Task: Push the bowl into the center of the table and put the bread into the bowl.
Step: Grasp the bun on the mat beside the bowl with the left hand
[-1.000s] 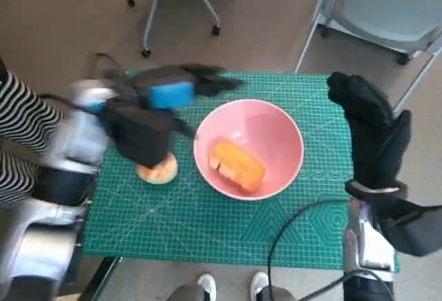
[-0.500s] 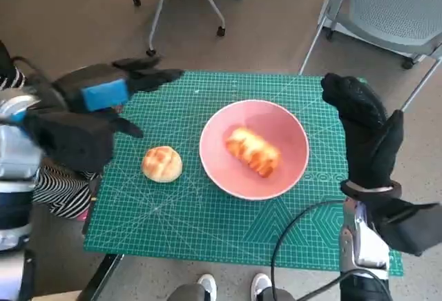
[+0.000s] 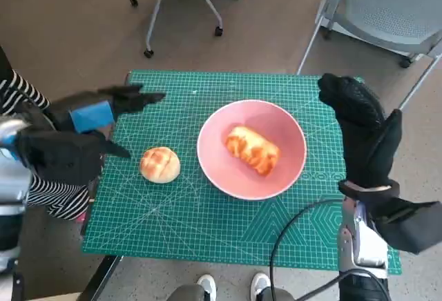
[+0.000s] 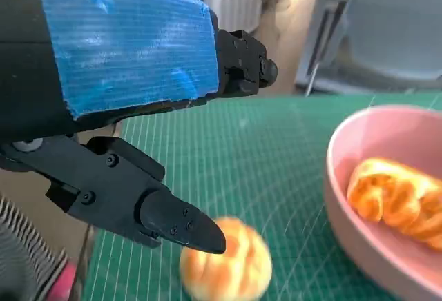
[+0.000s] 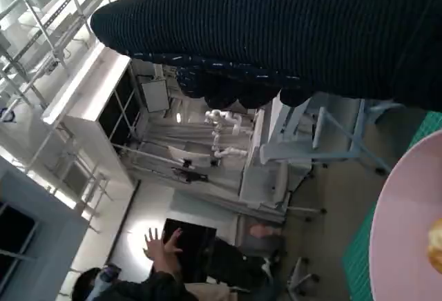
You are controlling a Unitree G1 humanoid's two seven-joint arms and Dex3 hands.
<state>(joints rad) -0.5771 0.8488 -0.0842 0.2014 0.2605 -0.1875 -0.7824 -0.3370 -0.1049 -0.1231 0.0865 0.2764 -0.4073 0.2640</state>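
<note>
One bread in pink bowl (round bun outside, on mat).

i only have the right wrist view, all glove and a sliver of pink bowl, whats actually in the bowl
Observer: One long bread lies in the bowl, seen from the head view.
Operator: any other bread out there
Observer: Yes, a round bun sits on the green mat beside the bowl, on the robot's left, apart from it.
Operator: is the left hand holding it
Observer: No. The left hand hovers at the mat's left edge with fingers spread and nothing in them.
Operator: and my right hand
Observer: The right hand stands upright beside the bowl at the mat's right side, holding nothing.
</note>
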